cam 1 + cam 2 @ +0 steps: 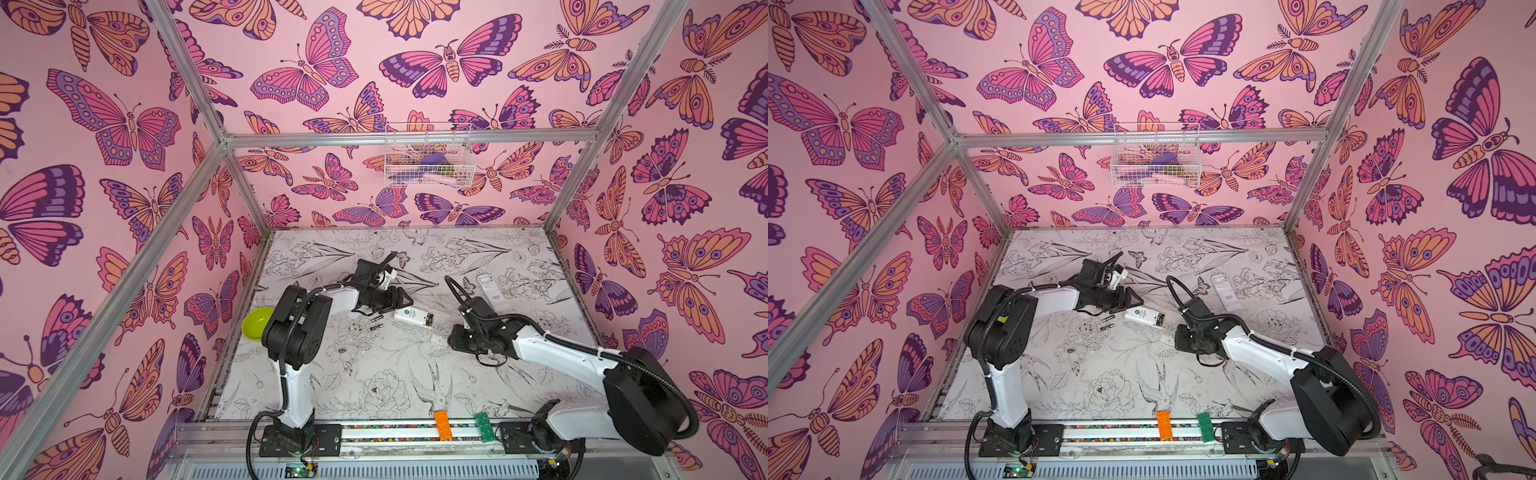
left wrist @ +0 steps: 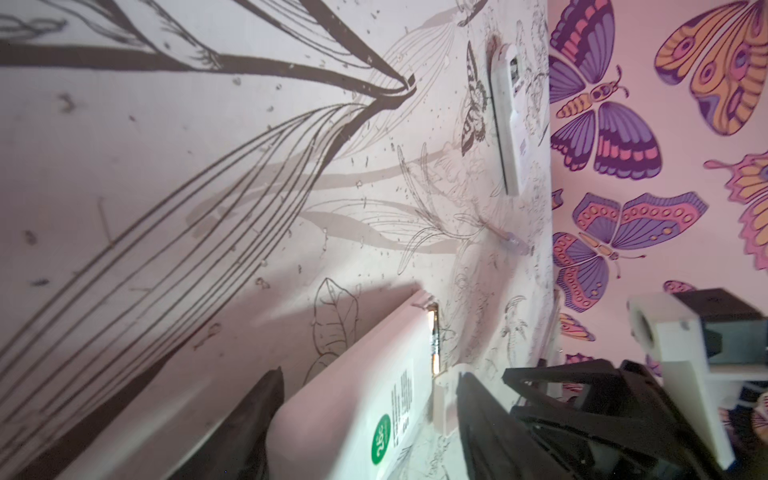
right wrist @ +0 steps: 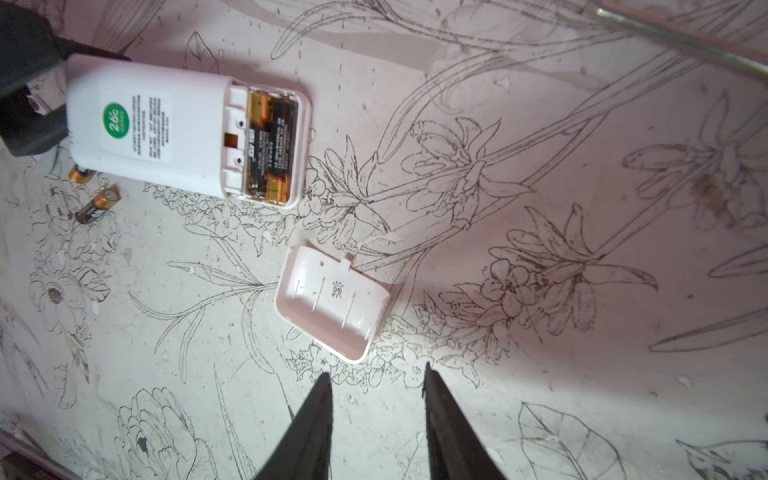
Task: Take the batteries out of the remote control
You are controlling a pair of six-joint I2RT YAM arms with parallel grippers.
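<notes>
Butterfly-papered walls are enclosing a table printed with line-drawn flowers. On it the remote control is lying back-up with its compartment uncovered. Two batteries are sitting inside, and two loose batteries are lying just beside the remote's long edge, near its label end. The cover is resting inside-up near the compartment end.

The left gripper is straddling the remote's label end, jaws apart and not pinching. The right gripper is hovering beyond the cover, jaws parted and empty.

The cells are judged light, rigid, smooth and liable to roll. The seated ones probably need prising at one end, then pinching across the barrel.

The label is showing "26°C" in a green disc; the remaining print is too small to read.
</notes>
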